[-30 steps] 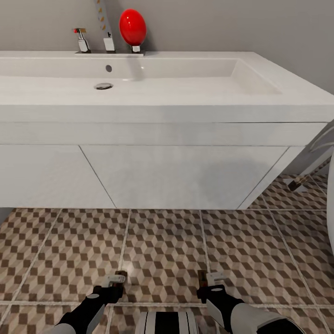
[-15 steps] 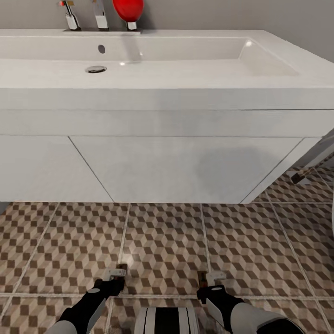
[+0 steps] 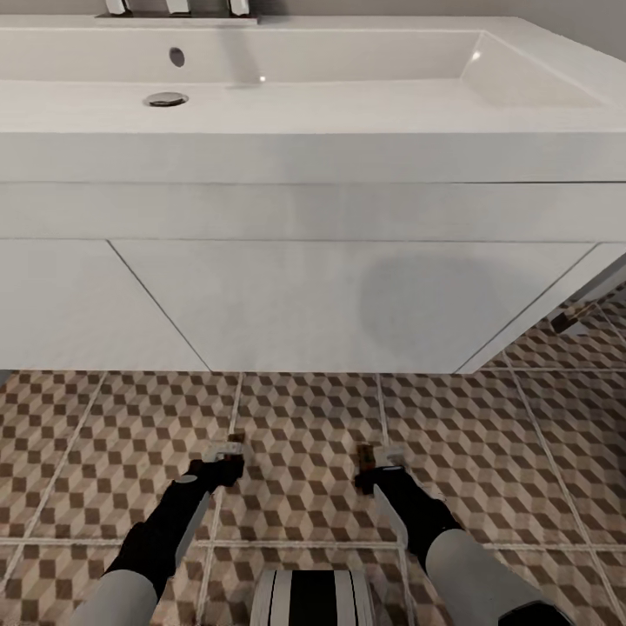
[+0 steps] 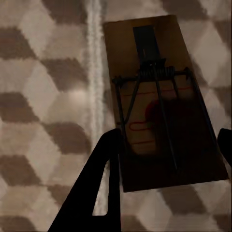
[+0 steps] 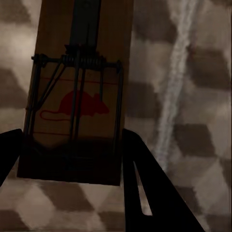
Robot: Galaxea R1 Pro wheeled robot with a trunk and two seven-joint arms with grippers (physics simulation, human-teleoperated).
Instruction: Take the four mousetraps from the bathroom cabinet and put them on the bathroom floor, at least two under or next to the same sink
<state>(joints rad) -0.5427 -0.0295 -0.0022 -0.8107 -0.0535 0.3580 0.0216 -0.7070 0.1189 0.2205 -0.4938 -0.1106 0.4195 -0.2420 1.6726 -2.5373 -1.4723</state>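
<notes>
I hold one mousetrap in each gripper, low over the bathroom floor (image 3: 304,417) in front of the sink (image 3: 348,96). My left gripper (image 3: 224,459) is shut on a tan mousetrap (image 4: 159,101) with a dark wire spring; its dark fingers (image 4: 104,164) clamp the trap's long sides. My right gripper (image 3: 376,465) is shut on a second mousetrap (image 5: 79,92) printed with a red mouse, its fingers (image 5: 137,164) also on the sides. The traps' brown ends (image 3: 366,455) stick out ahead of the fingertips. The sink cabinet is in view.
A white vanity front (image 3: 330,296) hangs below the sink, with floor tiles showing below it. The chrome drain (image 3: 165,99) lies at the basin's left. A brown-tipped leg (image 3: 572,319) stands on the tiles at far right. My base (image 3: 313,609) is at the bottom edge.
The camera has tilted down and closed in on the sink, so the red object and most of the tap slid out of the top. Both grippers reached forward toward the vanity, still holding their traps.
</notes>
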